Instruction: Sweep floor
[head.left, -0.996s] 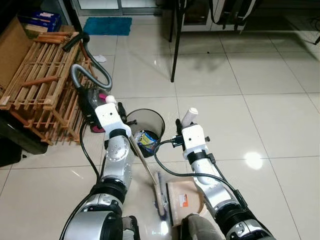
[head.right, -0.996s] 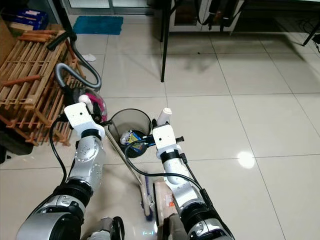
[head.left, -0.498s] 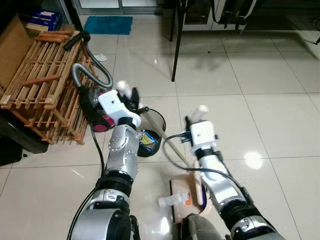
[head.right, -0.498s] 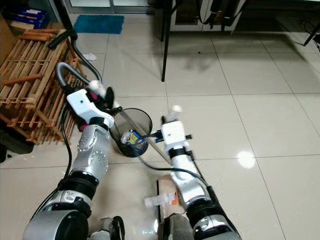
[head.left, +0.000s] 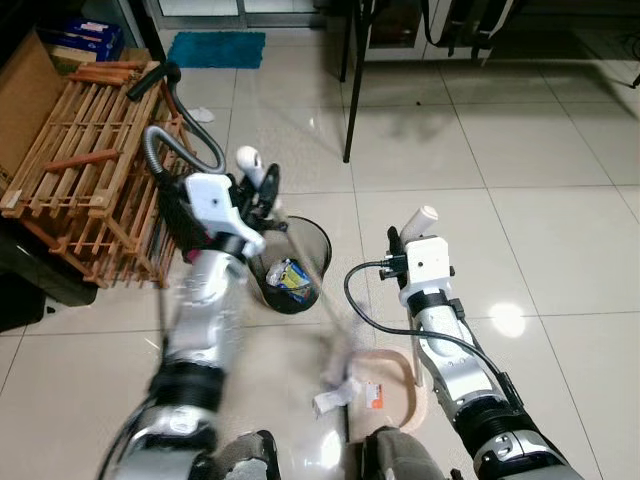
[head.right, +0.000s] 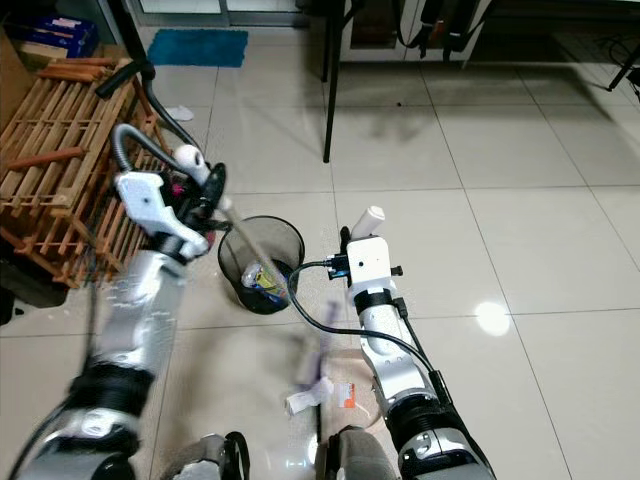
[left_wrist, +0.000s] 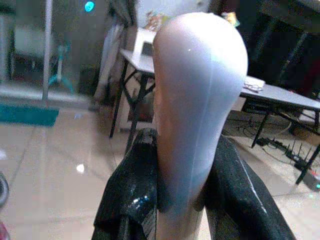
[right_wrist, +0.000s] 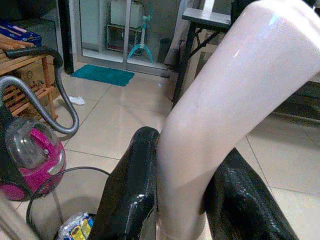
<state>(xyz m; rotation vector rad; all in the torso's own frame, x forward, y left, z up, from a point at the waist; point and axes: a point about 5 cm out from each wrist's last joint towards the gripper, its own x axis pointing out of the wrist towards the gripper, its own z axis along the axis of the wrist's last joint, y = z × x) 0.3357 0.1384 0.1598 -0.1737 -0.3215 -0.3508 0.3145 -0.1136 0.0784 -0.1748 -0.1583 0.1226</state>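
Observation:
My left gripper is shut on the white top of the broom handle, its black fingers pressed on both sides. The thin stick slants down across the bin to the blurred broom head by the dustpan. Shut on the dustpan's white handle is my right gripper, fingers clamped round it. The tan dustpan rests on the tiles before my feet. A white bottle-like piece of litter lies at its left edge, beside a scrap with an orange label.
A black mesh bin with wrappers inside stands just past the dustpan. Left of it are a pink vacuum cleaner with grey hose and a wooden rack. A black table leg stands ahead; a blue mat lies far back.
My left arm swung the broom handle up and forward-left, and the broom head swept right to the dustpan. The white litter came into view by the pan. My right arm shifted slightly right.

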